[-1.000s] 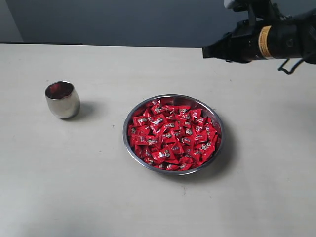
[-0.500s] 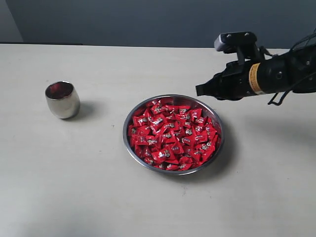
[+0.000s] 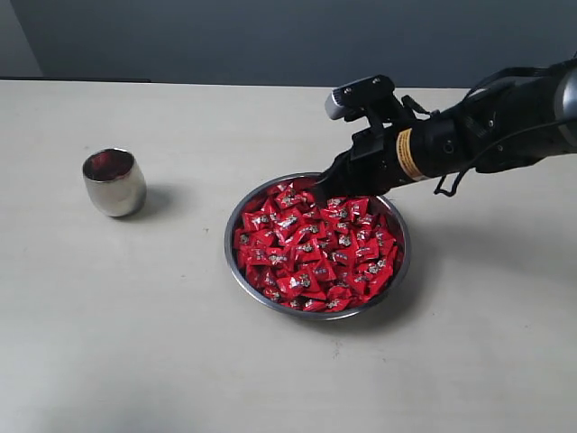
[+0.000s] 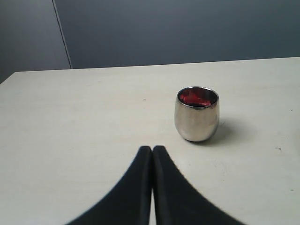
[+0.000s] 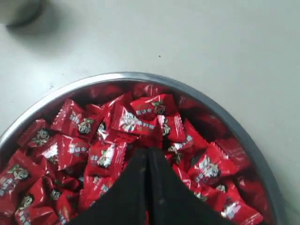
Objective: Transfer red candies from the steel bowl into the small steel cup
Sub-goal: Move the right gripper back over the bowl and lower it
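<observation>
The right gripper, jaws pressed together and empty, pointed into the red candies in the steel bowl. The left gripper, jaws likewise closed on nothing, faced the small steel cup on the counter.

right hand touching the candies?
Cannot tell. Right wrist view: the shut right hand overlaps the candies, with neither contact nor gap plain. Exterior view only puts it low over the far side of the bowl.
</observation>
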